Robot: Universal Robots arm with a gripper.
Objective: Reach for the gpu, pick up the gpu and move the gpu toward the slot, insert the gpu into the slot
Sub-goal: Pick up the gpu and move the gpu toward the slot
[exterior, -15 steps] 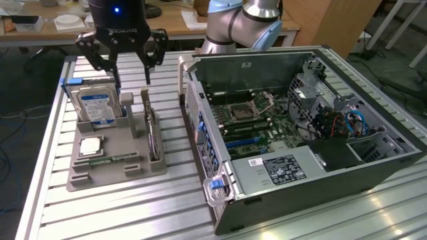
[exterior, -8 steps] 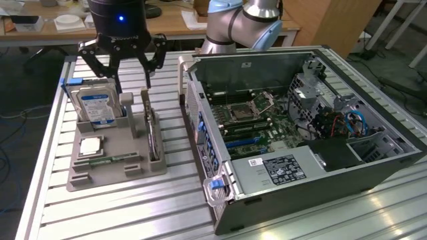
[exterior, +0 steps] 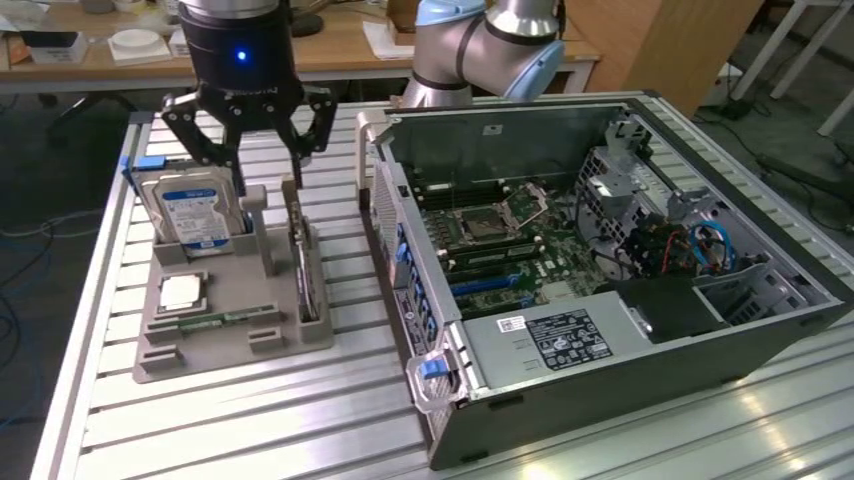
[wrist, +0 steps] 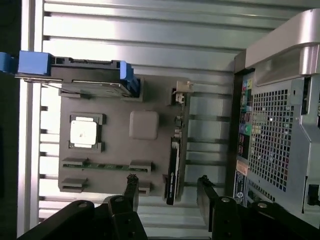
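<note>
- Exterior view: high up, slanting down over the table, with the parts tray on the exterior view's left and the open computer case on its right.
- Wrist view: looks straight down past the gripper, closer in.
- Shared: parts tray and the computer case's rear panel.

This was a robotics lab or workshop. A slatted aluminium bench carried an opened desktop computer case and a grey parts fixture. A robot arm stood at the bench's far edge, and a cluttered wooden desk stood behind it.
</note>
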